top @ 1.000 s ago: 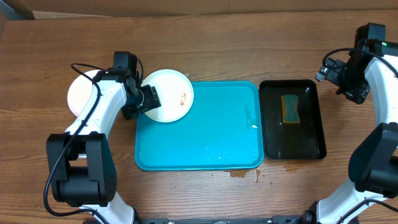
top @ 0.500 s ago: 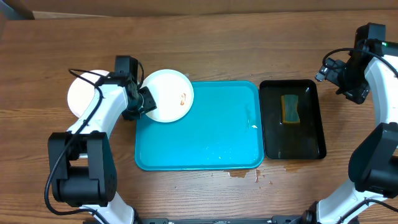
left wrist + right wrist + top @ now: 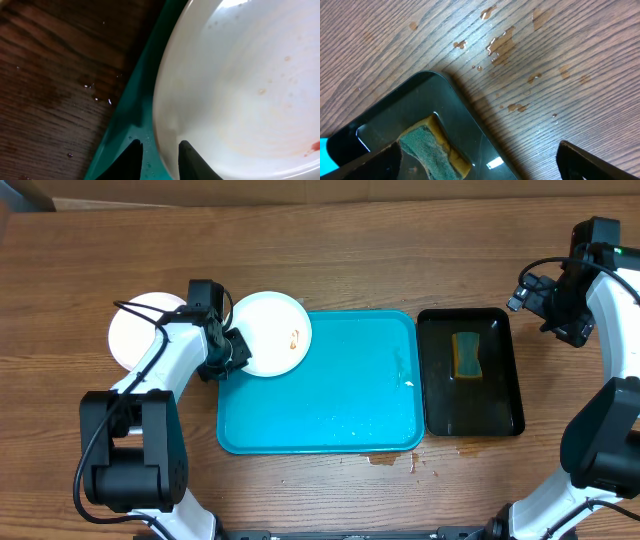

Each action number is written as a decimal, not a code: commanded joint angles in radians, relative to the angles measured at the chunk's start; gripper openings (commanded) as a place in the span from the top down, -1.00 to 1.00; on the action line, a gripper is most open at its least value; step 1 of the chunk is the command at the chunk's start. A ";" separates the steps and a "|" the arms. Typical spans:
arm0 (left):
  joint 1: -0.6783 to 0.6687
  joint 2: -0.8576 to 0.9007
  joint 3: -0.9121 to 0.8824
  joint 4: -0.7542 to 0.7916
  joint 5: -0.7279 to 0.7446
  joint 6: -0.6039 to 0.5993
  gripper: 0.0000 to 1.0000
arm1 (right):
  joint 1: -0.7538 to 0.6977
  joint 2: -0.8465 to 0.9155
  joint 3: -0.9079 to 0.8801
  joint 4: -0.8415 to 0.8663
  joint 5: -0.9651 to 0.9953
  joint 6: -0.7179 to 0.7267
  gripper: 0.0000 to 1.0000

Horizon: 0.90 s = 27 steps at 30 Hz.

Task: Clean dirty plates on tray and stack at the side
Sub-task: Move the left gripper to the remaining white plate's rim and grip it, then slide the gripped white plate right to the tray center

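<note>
A white plate (image 3: 270, 333) with a small reddish smear lies tilted on the back left corner of the turquoise tray (image 3: 340, 400). My left gripper (image 3: 232, 352) is at its left rim. In the left wrist view the fingers (image 3: 161, 160) are closed narrowly over the rim of the plate (image 3: 240, 80), one over the tray (image 3: 130, 115), one over the plate. A second white plate (image 3: 132, 332) lies on the table to the left, partly behind my left arm. No yellow-green plate shows. My right gripper (image 3: 545, 300) is open and empty (image 3: 480, 162) above the back right.
A narrow black tray (image 3: 500, 400) stands right of the turquoise tray and holds a green and yellow sponge (image 3: 466, 354), also in the right wrist view (image 3: 427, 150). Water drops lie on the wood (image 3: 500, 42) and by the tray's front edge (image 3: 395, 460).
My left wrist has shifted slightly toward the front along the plate's rim. The plate and the right arm have not moved.
</note>
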State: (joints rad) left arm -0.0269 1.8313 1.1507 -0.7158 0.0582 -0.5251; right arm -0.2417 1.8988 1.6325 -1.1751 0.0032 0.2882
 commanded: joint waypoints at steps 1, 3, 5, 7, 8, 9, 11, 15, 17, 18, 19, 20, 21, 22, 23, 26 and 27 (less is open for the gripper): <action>-0.014 0.002 -0.024 0.007 -0.014 -0.007 0.47 | 0.001 -0.025 0.010 0.003 -0.004 0.003 -1.00; -0.014 0.002 -0.031 0.015 -0.013 -0.007 0.51 | 0.001 -0.024 0.010 0.003 -0.004 0.004 -1.00; -0.014 0.002 -0.038 0.019 -0.013 -0.007 0.64 | 0.001 -0.025 0.010 0.003 -0.004 0.004 -1.00; -0.014 0.002 -0.044 0.019 -0.012 -0.007 0.74 | 0.001 -0.025 0.010 0.003 -0.004 0.003 -1.00; -0.014 0.002 -0.048 0.018 -0.006 -0.007 0.81 | 0.001 -0.025 0.010 0.003 -0.004 0.003 -1.00; -0.014 0.002 -0.051 0.016 0.004 -0.007 0.86 | 0.001 -0.025 0.010 0.003 -0.004 0.003 -1.00; -0.015 0.002 -0.055 0.008 0.038 -0.006 0.92 | 0.001 -0.025 0.010 0.003 -0.004 0.003 -1.00; -0.038 0.002 -0.056 -0.026 0.103 0.024 0.92 | 0.001 -0.025 0.010 0.003 -0.004 0.003 -1.00; -0.062 0.002 -0.056 -0.048 0.130 0.047 0.92 | 0.001 -0.025 0.010 0.003 -0.004 0.003 -1.00; -0.077 0.002 -0.056 -0.061 0.141 0.056 0.92 | 0.001 -0.025 0.010 0.003 -0.004 0.004 -1.00; -0.097 0.002 -0.056 -0.076 0.145 0.060 0.91 | 0.001 -0.025 0.010 0.003 -0.004 0.003 -1.00; -0.116 0.002 -0.056 -0.088 0.146 0.061 0.91 | 0.001 -0.025 0.010 0.003 -0.004 0.004 -1.00; -0.140 0.002 -0.056 -0.102 0.146 0.061 0.90 | 0.001 -0.025 0.010 0.003 -0.004 0.003 -1.00; -0.164 0.002 -0.056 -0.115 0.145 0.061 0.87 | 0.001 -0.025 0.010 0.003 -0.004 0.003 -1.00; -0.189 0.002 -0.056 -0.126 0.142 0.061 0.83 | 0.001 -0.025 0.010 0.003 -0.004 0.003 -1.00; -0.249 0.002 -0.056 -0.147 0.142 0.061 0.44 | 0.001 -0.025 0.010 0.003 -0.004 0.004 -1.00; -0.266 0.002 -0.056 -0.148 0.142 0.061 0.14 | 0.001 -0.025 0.010 0.003 -0.004 0.003 -1.00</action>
State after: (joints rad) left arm -0.2508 1.8313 1.1034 -0.8577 0.1837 -0.4751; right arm -0.2413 1.8988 1.6325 -1.1748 0.0032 0.2878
